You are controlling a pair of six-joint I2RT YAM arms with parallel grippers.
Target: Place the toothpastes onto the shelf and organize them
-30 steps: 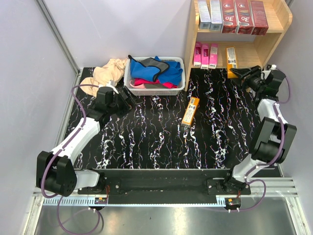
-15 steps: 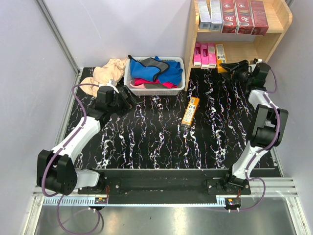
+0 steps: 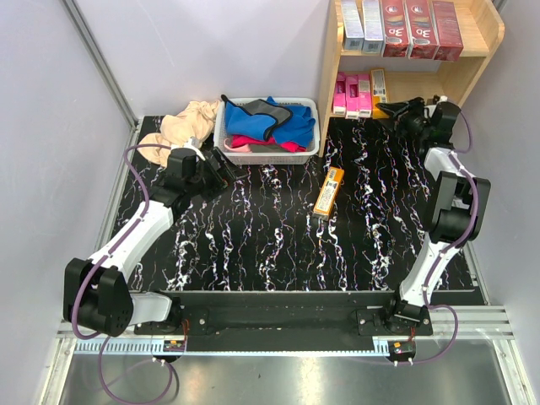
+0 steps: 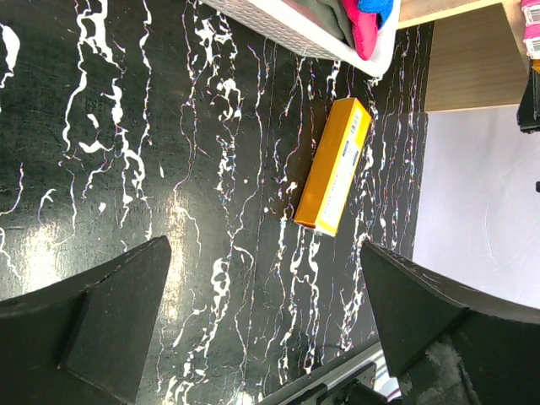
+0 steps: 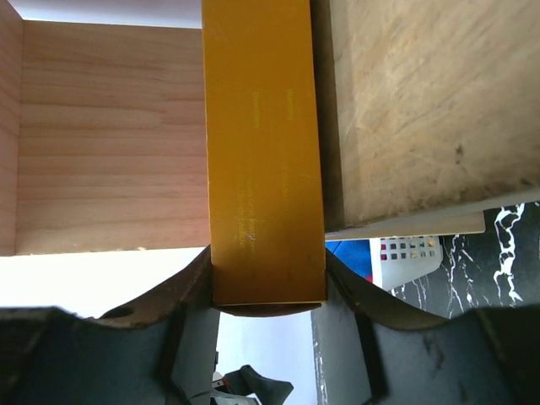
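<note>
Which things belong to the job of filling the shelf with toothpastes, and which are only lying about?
Belong to the job: the shelf; five boxes on its top tier; three pink boxes on its lower tier; the held orange box in the right pincer; the loose orange box flat on the table.
Only lying about: the white basket of cloths; the beige cloth beside it.

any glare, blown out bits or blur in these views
Left wrist: soft glare on the glossy table, left gripper's fingers dark and soft, loose orange box sharp. Right wrist: background blown out white at lower left, held orange box fills the middle. Top external: evenly lit and sharp.
</note>
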